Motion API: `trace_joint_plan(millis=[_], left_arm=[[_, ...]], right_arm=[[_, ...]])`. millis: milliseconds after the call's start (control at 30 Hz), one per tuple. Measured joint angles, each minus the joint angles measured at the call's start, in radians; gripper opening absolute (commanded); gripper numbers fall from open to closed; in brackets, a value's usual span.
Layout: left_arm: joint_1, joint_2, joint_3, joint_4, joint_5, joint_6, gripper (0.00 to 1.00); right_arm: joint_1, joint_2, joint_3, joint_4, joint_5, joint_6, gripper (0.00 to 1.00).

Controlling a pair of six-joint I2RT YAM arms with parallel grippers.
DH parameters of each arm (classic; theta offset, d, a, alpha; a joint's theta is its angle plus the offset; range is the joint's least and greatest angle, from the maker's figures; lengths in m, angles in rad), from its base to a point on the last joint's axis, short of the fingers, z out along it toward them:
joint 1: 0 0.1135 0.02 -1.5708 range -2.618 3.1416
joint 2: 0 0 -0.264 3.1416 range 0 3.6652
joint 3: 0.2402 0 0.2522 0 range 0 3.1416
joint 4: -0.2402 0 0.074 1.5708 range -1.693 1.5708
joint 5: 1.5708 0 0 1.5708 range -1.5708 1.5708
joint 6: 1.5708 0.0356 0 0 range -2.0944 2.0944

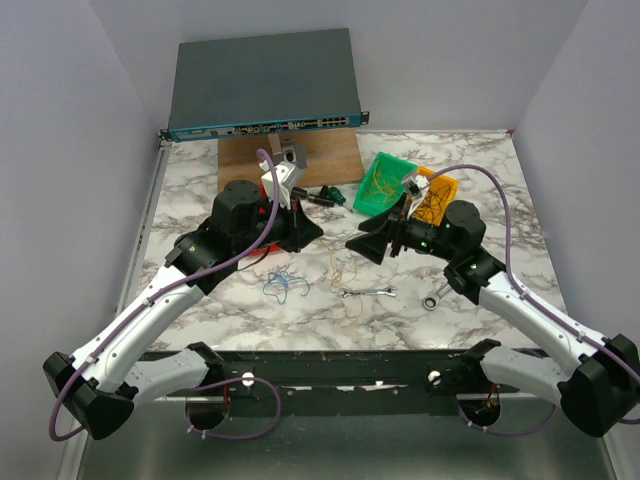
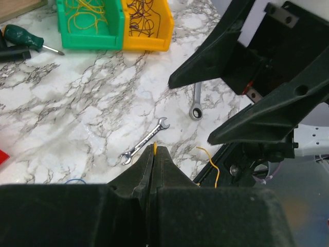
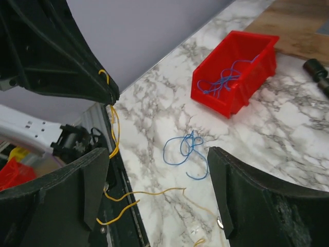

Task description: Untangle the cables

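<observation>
My left gripper (image 2: 154,150) is shut on a thin yellow wire whose end pokes out at the fingertips; it hangs above the table in the top view (image 1: 305,228). The right wrist view shows that wire (image 3: 114,128) dangling from the left gripper's tip and trailing across the marble (image 3: 149,193). My right gripper (image 3: 159,180) is open and empty, facing the left one (image 1: 372,243). A blue wire curl (image 3: 185,152) lies on the marble between the right fingers, also seen from the top (image 1: 283,285). More yellow wire (image 1: 345,270) lies beside it.
A red bin (image 3: 234,72) holds blue wires. A green bin (image 2: 90,23) and a yellow bin (image 2: 146,23) hold wires. Two wrenches (image 1: 368,292) (image 1: 435,298) lie near the front. A screwdriver (image 2: 25,41), wooden board (image 1: 320,155) and network switch (image 1: 265,85) sit behind.
</observation>
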Motion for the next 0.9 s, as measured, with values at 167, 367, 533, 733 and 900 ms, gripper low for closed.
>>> trace_joint_plan(millis=[167,367,533,733,900], left_arm=[[-0.024,0.002,-0.002,0.047,0.0,0.016,0.0],[-0.042,0.025,-0.002,0.071,0.0,0.027,0.0],[-0.05,0.033,-0.01,0.078,-0.006,0.033,0.0],[-0.053,0.033,-0.01,0.089,-0.02,0.034,0.1],[-0.054,0.03,-0.017,0.102,-0.051,0.026,0.63]], right_arm=[[0.008,0.074,0.009,0.008,-0.121,0.026,0.83],[0.076,0.124,0.012,0.043,-0.193,0.056,0.8],[0.142,0.152,0.018,0.062,-0.213,0.071,0.54],[0.177,0.167,0.037,0.03,-0.189,0.048,0.01],[0.177,0.167,0.077,-0.07,-0.056,0.032,0.01]])
